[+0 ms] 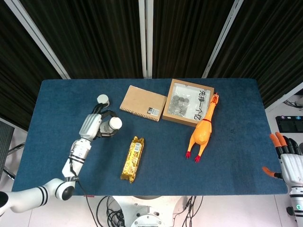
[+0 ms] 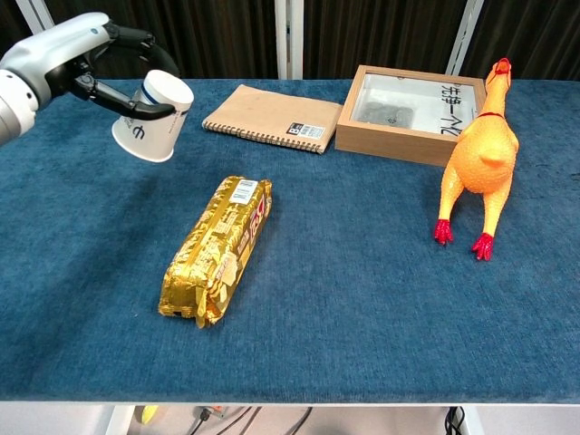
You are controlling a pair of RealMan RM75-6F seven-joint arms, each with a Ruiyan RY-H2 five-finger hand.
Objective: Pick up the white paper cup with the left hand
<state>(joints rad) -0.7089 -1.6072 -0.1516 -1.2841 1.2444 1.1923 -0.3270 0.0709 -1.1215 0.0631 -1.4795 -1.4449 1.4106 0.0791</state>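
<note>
Two cups are showing from the head view: the white paper cup (image 1: pixel 112 124) is lying tilted in the left hand (image 1: pixel 94 126), its fingers wrapping round it above the blue table (image 1: pixel 236 156), while a second small cup (image 1: pixel 102 99) is standing just behind. The right hand (image 1: pixel 289 158) is idling off the table's edge, fingers apart, holding nothing. From the chest view, the cup is hanging tipped in the air, blue print on its side, black fingers (image 2: pixel 122 98) clamping across it, left of the notebook (image 2: pixel 272 118).
</note>
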